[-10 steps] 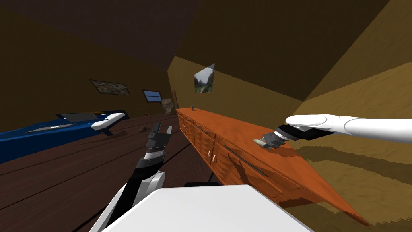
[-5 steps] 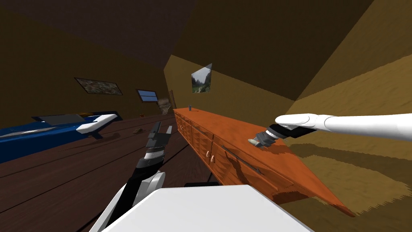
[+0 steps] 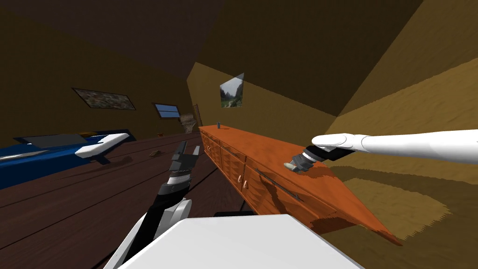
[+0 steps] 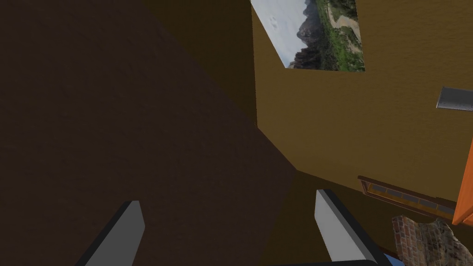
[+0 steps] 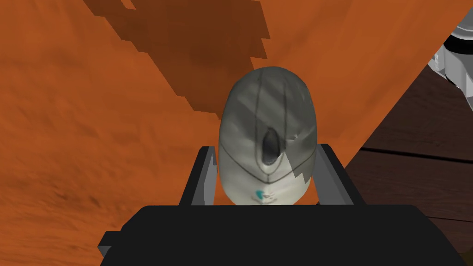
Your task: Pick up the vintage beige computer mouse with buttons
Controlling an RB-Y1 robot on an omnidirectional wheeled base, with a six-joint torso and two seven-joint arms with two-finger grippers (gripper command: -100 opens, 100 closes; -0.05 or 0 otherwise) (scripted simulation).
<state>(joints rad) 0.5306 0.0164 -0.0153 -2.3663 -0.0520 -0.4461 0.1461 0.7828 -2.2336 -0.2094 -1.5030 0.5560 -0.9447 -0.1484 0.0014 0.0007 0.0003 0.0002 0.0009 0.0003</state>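
- Clamping the mouse point(image 5: 268, 138) between its two fingers, the right gripper point(image 5: 265, 154) presses both of the mouse's long sides; the mouse lies lengthwise in the grip, its rounded end pointing away from the gripper's dark body.
- Mouse: pale grey-white shell with seam lines marking the buttons; a dark oval recess at the middle; a small teal mark at the end nearest the gripper's body.
- Location: in the head view the mouse point(image 3: 289, 165) and right gripper point(image 3: 294, 166) are over the top of the orange desk point(image 3: 261, 147), near the desk's front edge and about midway along it; whether the mouse touches the desk top cannot be told.
- Desk: drawer fronts with pale knobs point(image 3: 242, 180) along the front; a small dark object point(image 3: 218, 124) stands at the desk's far end.
- Left gripper point(image 3: 188, 150): raised over the dark plank floor point(image 3: 93, 196) in front of the desk, well apart from the mouse; fingers spread wide.
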